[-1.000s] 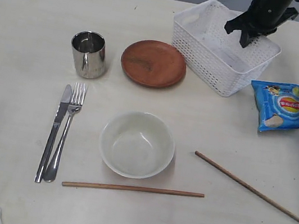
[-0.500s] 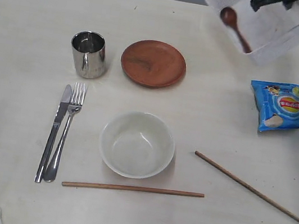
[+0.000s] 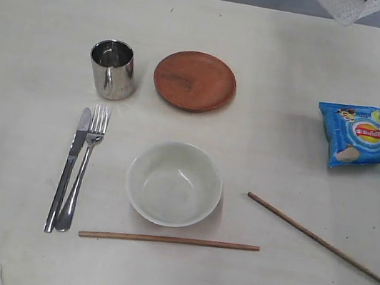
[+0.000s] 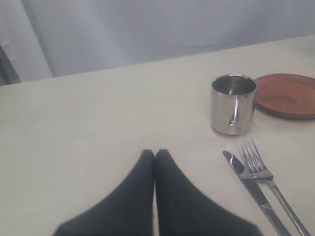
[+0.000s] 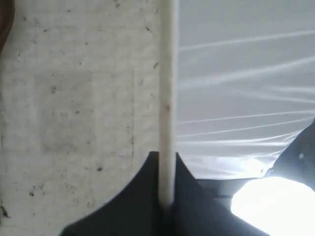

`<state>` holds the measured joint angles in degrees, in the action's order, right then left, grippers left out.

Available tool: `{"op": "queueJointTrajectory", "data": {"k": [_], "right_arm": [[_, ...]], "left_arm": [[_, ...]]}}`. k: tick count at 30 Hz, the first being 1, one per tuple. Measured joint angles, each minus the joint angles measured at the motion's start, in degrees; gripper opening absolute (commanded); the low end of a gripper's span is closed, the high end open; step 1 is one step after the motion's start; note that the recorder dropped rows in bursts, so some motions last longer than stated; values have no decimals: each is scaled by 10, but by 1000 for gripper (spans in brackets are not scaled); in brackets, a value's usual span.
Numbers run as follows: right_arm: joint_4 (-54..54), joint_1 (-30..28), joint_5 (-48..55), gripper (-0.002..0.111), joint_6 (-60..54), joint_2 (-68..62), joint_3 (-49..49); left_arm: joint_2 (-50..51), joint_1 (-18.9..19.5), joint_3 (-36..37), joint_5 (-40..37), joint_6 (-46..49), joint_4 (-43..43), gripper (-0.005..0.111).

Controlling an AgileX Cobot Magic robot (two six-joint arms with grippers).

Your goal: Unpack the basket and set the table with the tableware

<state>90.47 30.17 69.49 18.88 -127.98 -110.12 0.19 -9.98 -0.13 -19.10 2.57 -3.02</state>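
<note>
The basket (image 3: 344, 5) has lifted nearly out of view, far right, right jaws clamping its wall; left jaws closed, empty. Tilt slowly.

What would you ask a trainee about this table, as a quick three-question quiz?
1. True or false: in the exterior view, the fork lies just right of the knife.
2. What is the right gripper clamped on? A the basket; B the cup; C the bowl.
3. How many chopsticks lie on the table?

Key: 1 true; 2 A; 3 two, lying apart.
</note>
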Motion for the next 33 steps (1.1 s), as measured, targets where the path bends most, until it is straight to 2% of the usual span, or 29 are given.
{"op": "queueJointTrajectory", "data": {"k": [5, 9, 17, 19, 27, 33], "right_arm": [[68, 40, -14, 0, 159, 56, 206], [76, 41, -8, 0, 196, 63, 274], [81, 43, -8, 0, 241, 117, 280], [86, 39, -44, 0, 262, 129, 296], [75, 15, -54, 0, 140, 87, 300], [90, 20, -71, 0, 203, 124, 290]], "left_arm": [[0, 0, 0, 0, 0, 0, 0], [0, 0, 0, 0, 0, 0, 0], [0, 0, 0, 0, 0, 0, 0], [0, 0, 0, 0, 0, 0, 0], [0, 0, 0, 0, 0, 0, 0], [0, 0, 0, 0, 0, 0, 0]]}}
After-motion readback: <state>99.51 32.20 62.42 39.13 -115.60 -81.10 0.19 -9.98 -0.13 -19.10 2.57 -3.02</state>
